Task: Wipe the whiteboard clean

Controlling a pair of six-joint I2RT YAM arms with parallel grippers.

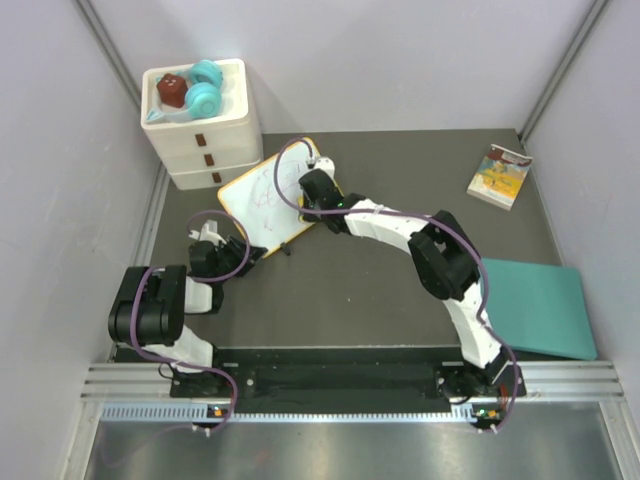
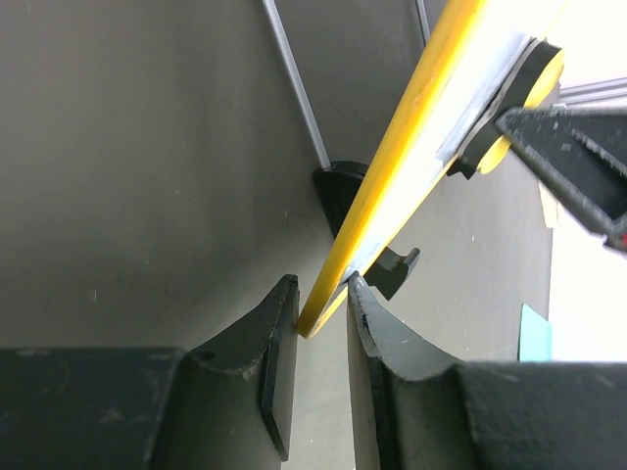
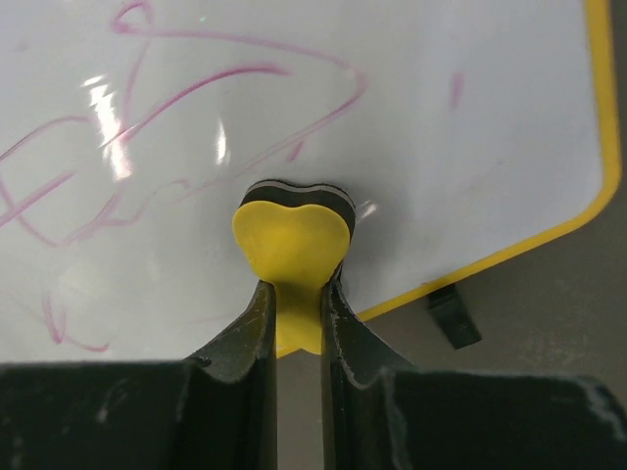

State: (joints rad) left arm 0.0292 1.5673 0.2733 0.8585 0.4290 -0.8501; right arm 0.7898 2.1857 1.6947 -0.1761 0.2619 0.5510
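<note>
The whiteboard [image 1: 262, 198] has an orange-yellow frame and lies tilted on the dark table, with purple scribbles on it [image 3: 196, 88]. My left gripper [image 1: 238, 246] is shut on the board's near-left edge. In the left wrist view the yellow frame [image 2: 392, 186] runs up from between the jaws of the left gripper [image 2: 321, 300]. My right gripper [image 1: 309, 193] is shut on a yellow heart-shaped eraser [image 3: 292, 243] with a black pad, pressed on the board near its lower right corner. In the right wrist view its jaws [image 3: 294, 294] grip the eraser's stem. A black foot [image 3: 454, 315] shows under the frame.
A white three-drawer box [image 1: 207, 140] with a brown toy and teal toys on top stands just behind the board at the back left. A small book [image 1: 500, 176] lies at the back right. A flat teal mat [image 1: 535, 305] lies at the right front.
</note>
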